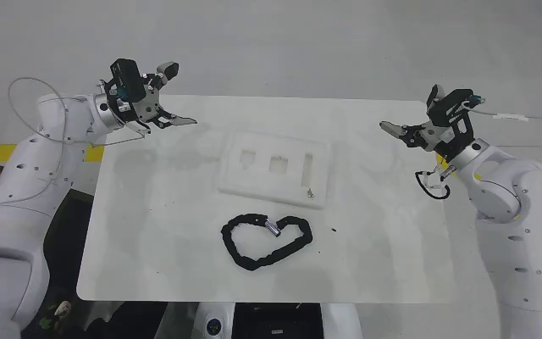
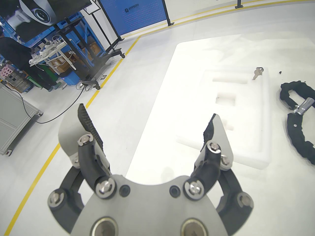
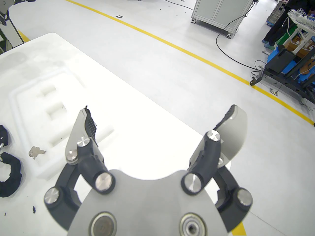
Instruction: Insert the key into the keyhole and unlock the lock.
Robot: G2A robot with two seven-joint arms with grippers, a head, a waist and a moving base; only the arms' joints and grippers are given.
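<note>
Task at 0%: key & lock both untouched.
L gripper (image 1: 179, 95) and R gripper (image 1: 411, 108) are both wide open and empty, L over the far-left corner of the white table (image 1: 152, 237), R at its far-right edge. Small silver metal key (image 1: 311, 192) lies on the near-right corner of the white foam tray (image 1: 241, 182). Black fabric-sleeved chain lock (image 1: 233, 246) lies just near of the tray, loop looks closed. Todo: grab key, steady lock, insert, turn.
</note>
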